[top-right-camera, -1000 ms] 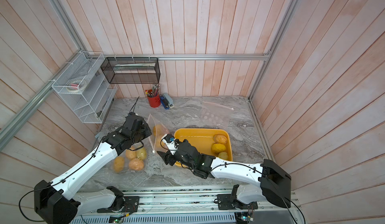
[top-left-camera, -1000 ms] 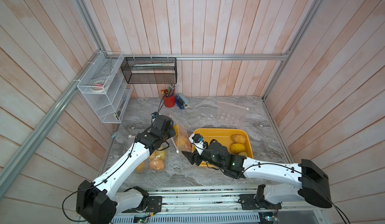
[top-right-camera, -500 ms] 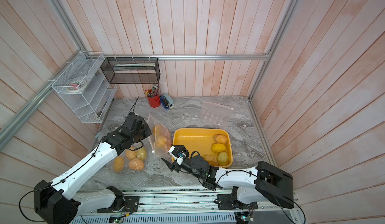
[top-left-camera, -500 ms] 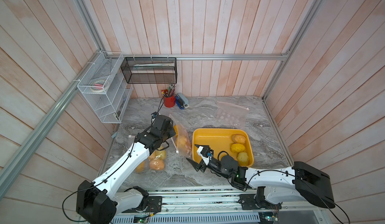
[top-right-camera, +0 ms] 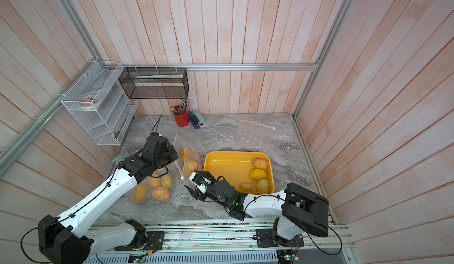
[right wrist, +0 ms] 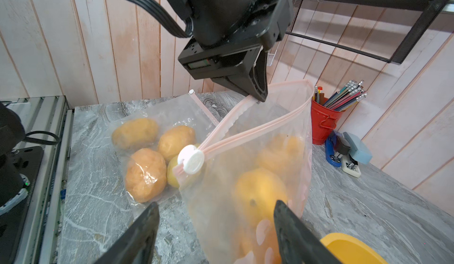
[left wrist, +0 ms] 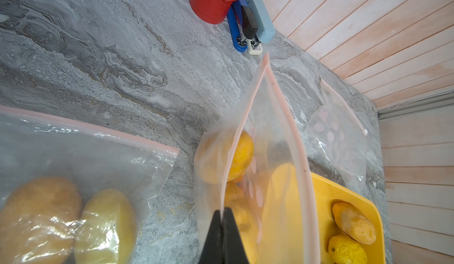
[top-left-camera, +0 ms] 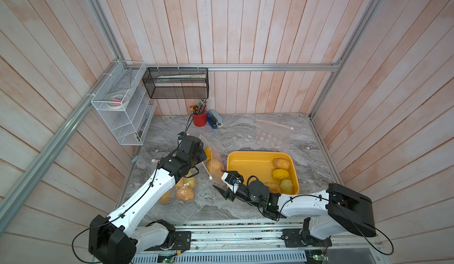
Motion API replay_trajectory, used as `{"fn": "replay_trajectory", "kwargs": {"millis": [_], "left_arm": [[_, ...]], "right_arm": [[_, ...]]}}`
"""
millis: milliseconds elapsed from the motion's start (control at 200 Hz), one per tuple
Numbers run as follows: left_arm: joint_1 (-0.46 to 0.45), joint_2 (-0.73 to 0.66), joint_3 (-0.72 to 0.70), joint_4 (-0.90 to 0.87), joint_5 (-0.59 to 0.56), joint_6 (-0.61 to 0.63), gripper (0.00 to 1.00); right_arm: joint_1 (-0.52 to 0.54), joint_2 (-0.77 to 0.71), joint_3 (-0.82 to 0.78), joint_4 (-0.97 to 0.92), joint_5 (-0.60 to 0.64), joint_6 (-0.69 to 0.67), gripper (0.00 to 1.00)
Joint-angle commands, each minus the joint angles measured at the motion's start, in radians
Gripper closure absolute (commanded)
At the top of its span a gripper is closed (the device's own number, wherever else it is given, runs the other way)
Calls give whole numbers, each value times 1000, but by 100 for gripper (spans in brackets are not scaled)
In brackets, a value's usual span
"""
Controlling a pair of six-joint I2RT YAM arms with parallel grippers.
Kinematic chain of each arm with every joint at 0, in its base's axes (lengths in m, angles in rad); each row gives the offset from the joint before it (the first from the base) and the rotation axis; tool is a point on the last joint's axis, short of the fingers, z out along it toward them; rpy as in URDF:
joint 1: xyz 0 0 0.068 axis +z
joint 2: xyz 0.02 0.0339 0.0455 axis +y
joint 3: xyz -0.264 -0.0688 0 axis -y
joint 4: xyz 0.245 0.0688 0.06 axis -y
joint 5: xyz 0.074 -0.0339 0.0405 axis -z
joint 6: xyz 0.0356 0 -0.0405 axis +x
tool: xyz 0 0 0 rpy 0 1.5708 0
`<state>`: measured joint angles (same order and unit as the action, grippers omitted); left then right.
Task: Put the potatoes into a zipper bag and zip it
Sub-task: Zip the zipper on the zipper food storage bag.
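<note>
Potatoes are in three lots. Four sit loose in the yellow tray [top-left-camera: 250, 167] at its right end [top-left-camera: 280, 174]. A few are inside the upright zipper bag [right wrist: 258, 176]. Four more are in a second bag [top-left-camera: 183, 189] lying flat on the tabletop [top-left-camera: 208, 208] near left, which looks zipped.

The upright bag stands just left of the tray. We can't tell if they touch. Its mouth gapes, and the mouth's long axis runs near to far. The white slider [right wrist: 191, 159] is parked at the near end.

Left end effector [right wrist: 261, 97] is clenched on the left lip of the zip track, partway along, and holds the bag up.

Right end effector [right wrist: 216, 202] is released and empty, jaws wide. It's well above the tabletop at the near side of the bag, pointing left at the slider end.

The loose potatoes lie to the right of the right end effector and behind where it points. The right arm is clearly the nearer one, and the left is tied up with the bag. We reckon the next step is to move in on the slider end of the upright bag, take hold there and zip it.

Risk as we see it: the bag hangs from one lip only, so a push near the slider end could fold the mouth.

Spare empty bag [top-left-camera: 271, 135] is far right and the red pencil cup [top-left-camera: 199, 120] is at the far wall. Both are well clear.
</note>
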<state>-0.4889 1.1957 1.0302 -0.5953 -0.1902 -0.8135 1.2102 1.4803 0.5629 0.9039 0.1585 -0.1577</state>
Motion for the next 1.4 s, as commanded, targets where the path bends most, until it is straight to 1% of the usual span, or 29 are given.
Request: {"fn": "replay_trajectory", "kwargs": {"millis": [0, 125, 270, 330, 425, 500, 640, 705, 760, 965, 1020, 1110, 1205, 1310, 1335, 1395], "left_arm": [[6, -13, -2, -6, 6, -7, 100], [6, -17, -2, -8, 6, -7, 100], [7, -17, -4, -4, 8, -7, 100], [7, -14, -2, -7, 11, -7, 100], [7, -16, -5, -4, 11, -7, 100], [7, -13, -6, -1, 14, -8, 100], [7, -11, -7, 0, 16, -8, 100], [7, -10, -7, 2, 17, -9, 100], [7, -9, -7, 1, 16, -9, 100], [6, -9, -8, 2, 18, -9, 100], [7, -7, -8, 2, 20, -9, 100], [7, -9, -8, 2, 21, -9, 100], [7, -5, 2, -12, 24, -11, 100], [7, -1, 36, -74, 15, -33, 69], [8, -6, 44, -84, 19, -33, 65], [7, -26, 57, -112, 31, -44, 57]], "right_arm": [[5, 31, 49, -35, 4, -4, 27], [5, 66, 80, -51, 20, 2, 27], [5, 96, 107, -64, 51, 1, 30], [5, 101, 113, -70, 52, 0, 38], [5, 99, 122, -81, 54, 3, 58], [5, 90, 117, -78, 53, 5, 65], [5, 68, 104, -68, 47, 13, 65], [5, 63, 96, -56, 45, 19, 62], [5, 61, 94, -56, 45, 21, 60], [5, 42, 85, -50, 46, 23, 61], [5, 40, 85, -53, 44, 22, 66], [5, 38, 89, -60, 41, 23, 78], [5, 38, 89, -60, 40, 22, 87], [5, 37, 92, -66, 40, 20, 91], [5, 35, 91, -66, 43, 18, 92], [5, 35, 91, -64, 54, 11, 93]]}}
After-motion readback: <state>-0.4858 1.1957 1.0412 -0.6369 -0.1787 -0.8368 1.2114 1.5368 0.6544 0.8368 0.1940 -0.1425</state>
